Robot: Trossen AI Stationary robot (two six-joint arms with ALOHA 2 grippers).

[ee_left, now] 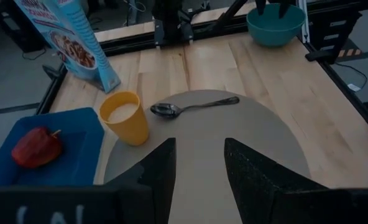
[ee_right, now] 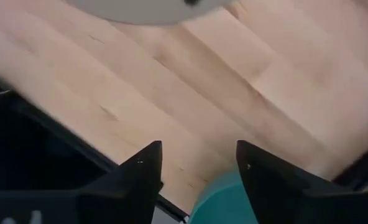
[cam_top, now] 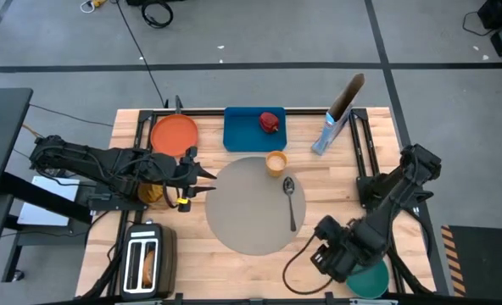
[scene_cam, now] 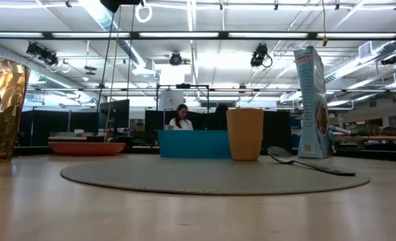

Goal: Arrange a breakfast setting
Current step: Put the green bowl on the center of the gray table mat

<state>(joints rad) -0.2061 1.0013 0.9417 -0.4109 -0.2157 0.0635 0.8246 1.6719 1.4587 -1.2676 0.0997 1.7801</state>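
Observation:
The grey mat (cam_top: pixel 255 212) lies mid-table. The orange-yellow cup (cam_top: pixel 275 163) stands on its far edge and the metal spoon (cam_top: pixel 290 202) lies on its right part. The red bell pepper (cam_top: pixel 270 121) rests on the blue tray (cam_top: pixel 242 131). The orange plate (cam_top: pixel 174 133) is at the far left. The blue cereal box (cam_top: pixel 334 123) stands upright at the far right. My left gripper (ee_left: pixel 199 146) is open and empty at the mat's left edge. My right gripper (ee_right: pixel 199 149) is open at the near right. The teal bowl (cam_top: pixel 371 281) sits just behind and below its fingers.
The silver-and-black toaster (cam_top: pixel 147 263) stands at the near left corner with something brown in a slot. A gold faceted object (scene_cam: pixel 1 107) shows under my left arm. Black rails (cam_top: pixel 361 144) run along the table's sides. People sit in the room behind.

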